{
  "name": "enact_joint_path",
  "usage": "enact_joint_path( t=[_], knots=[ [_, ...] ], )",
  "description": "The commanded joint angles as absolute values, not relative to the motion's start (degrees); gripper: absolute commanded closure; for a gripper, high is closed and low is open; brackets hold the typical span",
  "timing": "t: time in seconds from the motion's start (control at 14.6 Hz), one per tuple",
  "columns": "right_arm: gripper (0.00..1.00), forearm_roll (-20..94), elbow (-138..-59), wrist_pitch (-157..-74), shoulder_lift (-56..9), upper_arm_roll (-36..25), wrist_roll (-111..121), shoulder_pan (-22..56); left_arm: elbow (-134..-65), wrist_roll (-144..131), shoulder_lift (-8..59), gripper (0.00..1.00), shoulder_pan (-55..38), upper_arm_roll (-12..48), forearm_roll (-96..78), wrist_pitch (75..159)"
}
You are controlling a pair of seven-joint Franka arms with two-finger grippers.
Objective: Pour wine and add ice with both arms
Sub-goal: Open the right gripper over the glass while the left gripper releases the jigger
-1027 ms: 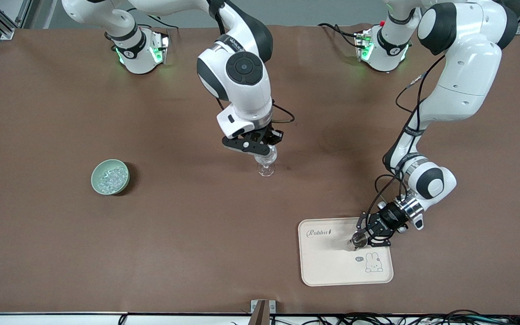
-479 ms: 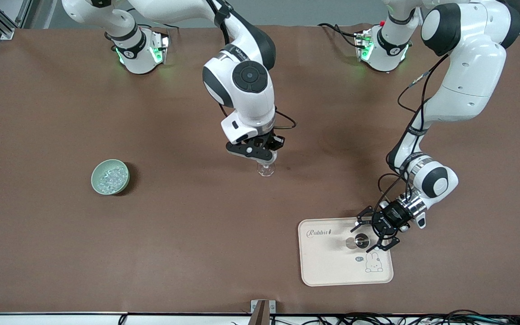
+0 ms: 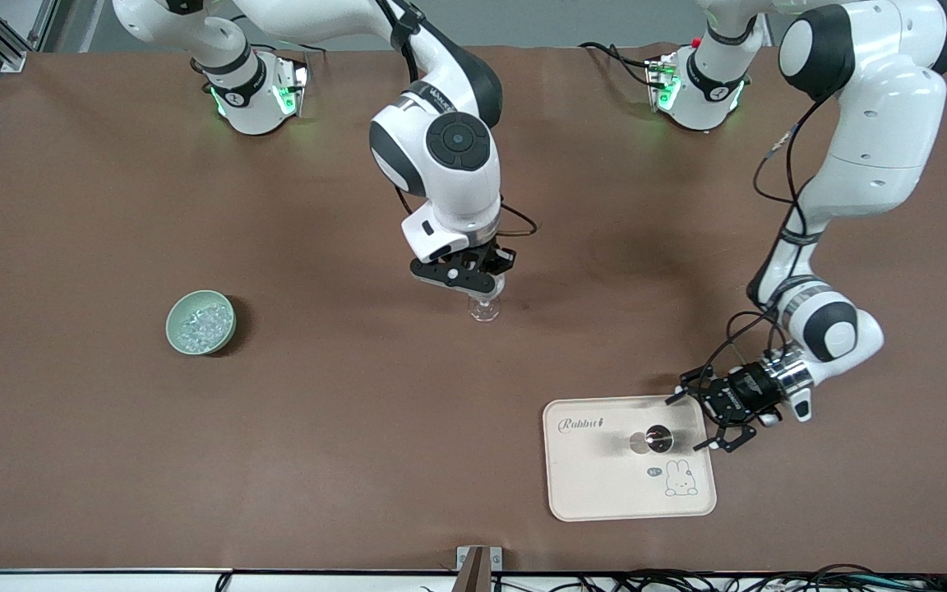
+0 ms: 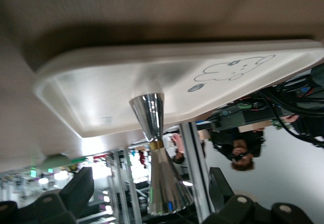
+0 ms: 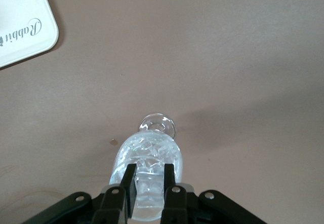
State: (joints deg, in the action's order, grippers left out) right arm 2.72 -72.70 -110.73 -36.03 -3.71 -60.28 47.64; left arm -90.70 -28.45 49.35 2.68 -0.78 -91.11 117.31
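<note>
Presently, right gripper [image 3: 483, 284] holds ice over the stemmed glass [image 3: 485, 306]; left gripper [image 3: 708, 421] gapes empty beside the jigger [image 3: 658, 438]; glass may tip

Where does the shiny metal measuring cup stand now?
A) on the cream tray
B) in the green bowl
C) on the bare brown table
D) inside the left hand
A: the metal measuring cup stands upright on the cream tray, and the open left hand is beside it, apart from it.

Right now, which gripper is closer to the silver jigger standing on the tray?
Left. The left gripper sits open beside the jigger at the tray's edge. The right gripper is at the stemmed glass mid-table.
</note>
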Motion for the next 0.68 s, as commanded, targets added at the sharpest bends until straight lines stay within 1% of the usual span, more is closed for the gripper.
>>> enact_joint_path(
  t=[0.0, 0.07, 0.14, 0.34, 0.48, 0.62],
  knots=[
    [0.93, 1.5, -72.7, -110.1, -35.9, -3.7, -61.7, 47.9, -90.1, -29.0, 46.2, 0.00, 3.1, -3.2, -79.0, 111.2],
    [0.90, 1.5, -72.6, -110.0, -35.9, -3.7, -61.7, 47.9, -88.2, -30.5, 45.7, 0.00, 3.3, -3.3, -73.4, 109.6],
    [0.83, 1.5, -72.6, -110.0, -35.9, -3.6, -61.6, 47.9, -85.8, -31.9, 44.1, 0.00, 3.6, -3.3, -66.4, 107.9],
    [0.70, 1.6, -72.6, -110.2, -36.1, -3.6, -61.7, 47.9, -78.1, -32.3, 41.0, 0.00, 3.8, -2.7, -47.3, 104.4],
    [0.65, 1.8, -72.6, -110.1, -36.1, -3.5, -61.6, 47.9, -76.6, -32.2, 38.1, 0.00, 3.8, -2.7, -39.9, 103.6],
    [0.61, 1.9, -72.6, -110.3, -36.1, -3.5, -61.7, 47.9, -76.1, -31.8, 36.0, 0.00, 3.8, -3.7, -38.2, 104.7]
  ],
)
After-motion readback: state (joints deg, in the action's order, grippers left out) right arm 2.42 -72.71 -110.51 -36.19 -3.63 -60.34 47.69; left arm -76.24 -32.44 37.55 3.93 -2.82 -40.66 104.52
